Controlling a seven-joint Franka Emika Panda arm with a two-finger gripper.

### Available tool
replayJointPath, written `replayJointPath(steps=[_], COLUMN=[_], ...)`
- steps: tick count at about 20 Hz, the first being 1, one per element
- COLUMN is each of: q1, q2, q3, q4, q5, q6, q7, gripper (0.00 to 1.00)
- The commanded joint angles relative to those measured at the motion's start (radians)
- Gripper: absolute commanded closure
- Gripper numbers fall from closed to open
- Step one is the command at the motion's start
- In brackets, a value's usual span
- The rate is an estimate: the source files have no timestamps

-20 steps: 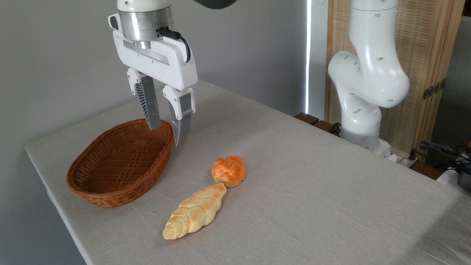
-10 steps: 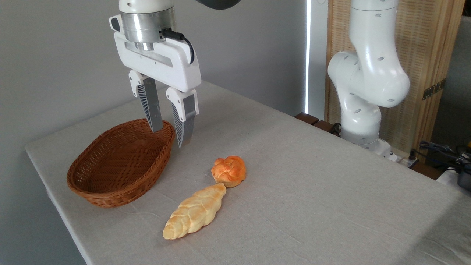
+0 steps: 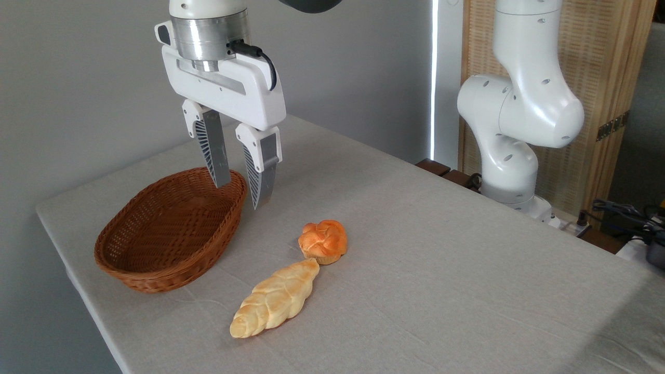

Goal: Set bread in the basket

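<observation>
In the upper left of the frame, the gripper (image 3: 242, 193) hangs with its jaws parted and empty above the right rim of the basket (image 3: 169, 234). The bread (image 3: 322, 241) sits at centre on the counter (image 3: 441, 270), touching the braided loaf (image 3: 275, 299).

Views: one fixed camera only; nothing shared with a second view
Position: beyond a table (image 3: 467, 291) corner, raised above its surface
Facing: down and across the cloth toward the grey wall and the arm's base (image 3: 511, 195) at right
Nearness: close; the gripper (image 3: 241, 195) looms large at upper left; the table's near and right edges are cut off
</observation>
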Motion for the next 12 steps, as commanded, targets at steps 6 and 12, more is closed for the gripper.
replayJointPath(steps=[6,12], q1=[0.013,0.012], q2=[-0.016,-0.019], q3=[-0.014,-0.021], q4=[-0.021,-0.026], q5=[-0.003,-0.005], q6=[-0.034,-0.059], q7=[0.029,0.029], gripper=[0.0,0.0])
